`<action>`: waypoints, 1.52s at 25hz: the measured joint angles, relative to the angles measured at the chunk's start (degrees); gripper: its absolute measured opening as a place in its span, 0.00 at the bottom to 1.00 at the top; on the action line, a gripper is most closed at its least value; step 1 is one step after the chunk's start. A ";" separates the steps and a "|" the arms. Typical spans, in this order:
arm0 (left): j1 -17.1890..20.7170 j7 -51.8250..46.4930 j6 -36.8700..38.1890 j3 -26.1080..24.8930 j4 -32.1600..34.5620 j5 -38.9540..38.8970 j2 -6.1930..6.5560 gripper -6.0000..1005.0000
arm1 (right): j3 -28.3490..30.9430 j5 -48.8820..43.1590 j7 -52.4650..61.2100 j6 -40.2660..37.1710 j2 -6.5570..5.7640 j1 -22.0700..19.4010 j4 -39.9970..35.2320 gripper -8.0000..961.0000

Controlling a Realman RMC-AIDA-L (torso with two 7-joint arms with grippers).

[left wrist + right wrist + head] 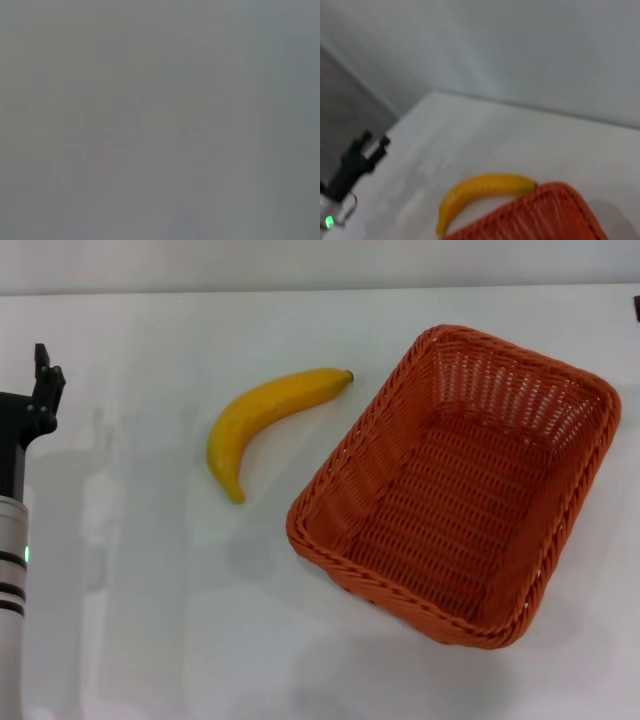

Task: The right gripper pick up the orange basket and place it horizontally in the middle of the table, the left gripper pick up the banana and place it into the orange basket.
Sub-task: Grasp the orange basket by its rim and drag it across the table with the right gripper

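The orange basket (455,490) stands empty on the right half of the white table (150,640), its long side running diagonally. Just left of it lies the yellow banana (260,415), its dark stem tip close to the basket's far left corner. The left gripper (45,360) hovers at the table's left edge, well left of the banana, its two prongs apart with nothing between them. In the right wrist view, the banana (480,187), a corner of the basket (545,215) and the left gripper (375,139) all show. Only a dark sliver of the right gripper (637,308) shows at the far right edge.
Bare tabletop (470,125) stretches between the left arm and the banana, and in front of both objects. A pale wall rises behind the table's far edge. The left wrist view shows only a blank grey surface.
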 joint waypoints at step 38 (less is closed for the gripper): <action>-1.75 2.23 -3.16 0.00 0.36 2.06 -0.17 0.84 | -8.02 -30.02 6.32 7.39 14.18 13.72 -12.56 0.89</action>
